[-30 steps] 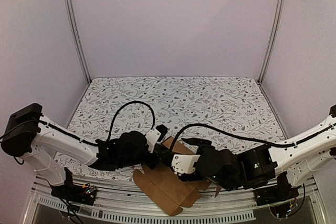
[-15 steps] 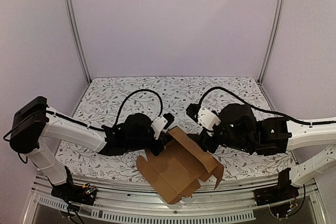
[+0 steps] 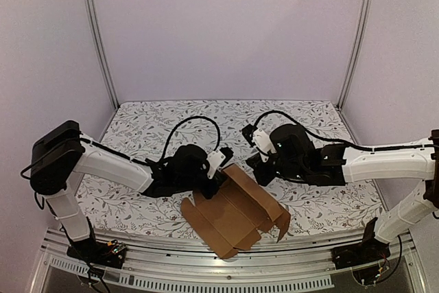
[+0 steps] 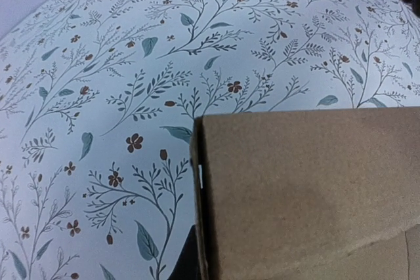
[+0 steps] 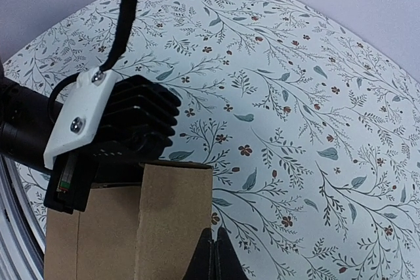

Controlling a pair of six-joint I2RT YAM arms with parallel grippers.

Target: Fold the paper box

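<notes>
I am working on raising the far side of the box point(image 3: 233, 214), which is lying as an opened-out brown sheet at the near middle of the counter point(image 3: 309, 128). My left hand point(image 3: 218, 175) is closed on the sheet's far-left edge and is holding that part up off the counter. In its own view the cardboard is filling the lower right of the picture, right against the fingers. My right hand point(image 3: 257, 173) is closed with its fingertips pressed together. I am seeing no cardboard between them, so it looks to be gripping nothing. It is hanging just to the right of the raised panel's edge, close beside it; whether it is touching I cannot tell.

To do this step well, I am thinking the left hand should be acting as a firm anchor. The right hand should be using its closed tips as a pusher, pressing along the crease and not mid-panel. That way the fold is following the scored line, and the sheet is neither sliding across the counter nor buckling.
</notes>
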